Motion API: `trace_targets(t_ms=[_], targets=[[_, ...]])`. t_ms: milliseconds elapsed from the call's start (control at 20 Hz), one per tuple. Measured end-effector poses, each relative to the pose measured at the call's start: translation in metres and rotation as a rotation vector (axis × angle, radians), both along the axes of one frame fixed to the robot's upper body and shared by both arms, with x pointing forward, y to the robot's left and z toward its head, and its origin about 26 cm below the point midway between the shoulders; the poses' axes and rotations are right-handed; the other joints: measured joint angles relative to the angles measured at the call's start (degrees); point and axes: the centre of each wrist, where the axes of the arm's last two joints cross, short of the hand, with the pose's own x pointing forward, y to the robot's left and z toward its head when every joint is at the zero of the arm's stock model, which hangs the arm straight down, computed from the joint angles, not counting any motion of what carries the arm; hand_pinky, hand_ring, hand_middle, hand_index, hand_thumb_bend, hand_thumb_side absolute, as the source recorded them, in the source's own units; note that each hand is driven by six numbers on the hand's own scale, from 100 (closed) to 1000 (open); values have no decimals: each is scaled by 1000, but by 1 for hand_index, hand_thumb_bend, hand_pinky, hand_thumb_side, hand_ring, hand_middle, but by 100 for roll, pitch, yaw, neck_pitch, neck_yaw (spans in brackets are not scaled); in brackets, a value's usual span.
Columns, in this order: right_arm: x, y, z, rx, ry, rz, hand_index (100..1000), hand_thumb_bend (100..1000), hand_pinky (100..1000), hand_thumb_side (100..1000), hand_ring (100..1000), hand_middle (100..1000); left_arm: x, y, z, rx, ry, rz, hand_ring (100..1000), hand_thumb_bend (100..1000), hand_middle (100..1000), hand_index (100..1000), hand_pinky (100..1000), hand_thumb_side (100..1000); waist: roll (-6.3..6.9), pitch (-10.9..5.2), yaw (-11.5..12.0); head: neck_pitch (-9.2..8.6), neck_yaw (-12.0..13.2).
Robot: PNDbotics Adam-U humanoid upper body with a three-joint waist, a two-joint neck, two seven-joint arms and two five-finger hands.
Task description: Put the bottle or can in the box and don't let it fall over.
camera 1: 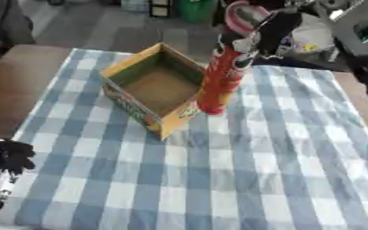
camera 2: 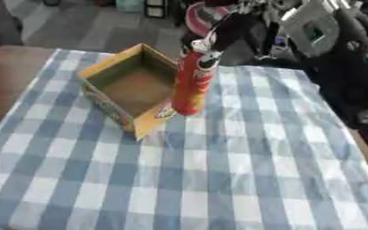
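Note:
A tall red can (camera 1: 221, 76) leans to the right, its base right beside the near right side of the open cardboard box (camera 1: 150, 86). My right hand (camera 1: 267, 32) comes in from the upper right and is curled round the top of the can. Whether the base rests on the cloth or hangs just above it I cannot tell. The box is empty, with a brown floor and printed outer sides. My left hand (camera 1: 5, 157) hangs in the air at the lower left edge, fingers spread, holding nothing.
A blue and white checked cloth (camera 1: 242, 170) covers the table; bare brown tabletop (camera 1: 6, 85) shows at the left. Dark equipment (camera 2: 352, 58) crowds the far right. Floor lies beyond the far edge.

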Motion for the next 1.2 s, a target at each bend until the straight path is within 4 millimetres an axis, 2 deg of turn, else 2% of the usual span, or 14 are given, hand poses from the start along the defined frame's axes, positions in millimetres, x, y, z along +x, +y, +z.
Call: trace_targets(t_ms=[350, 550, 800, 1200], targets=[[-4, 2, 15, 55, -73, 16, 730, 100, 225, 272, 443, 610, 6, -7, 9, -5, -23, -37, 542, 100, 569, 695, 647, 521, -50, 11, 342, -70, -151], [-3, 2, 16, 80, -99, 16, 726, 100, 220, 280, 440, 605, 9, -14, 13, -12, -37, -68, 542, 100, 569, 695, 647, 520, -77, 98, 573, -126, -310], [4, -1, 7, 91, -105, -8, 720, 100, 217, 288, 440, 605, 13, -22, 19, -22, -52, -111, 541, 100, 569, 695, 647, 522, -104, 169, 760, -267, -516], [17, -11, -19, 49, -93, -72, 719, 100, 227, 295, 449, 608, 14, -24, 21, -21, -55, -129, 541, 100, 568, 695, 648, 523, -129, 224, 787, -372, -653]])
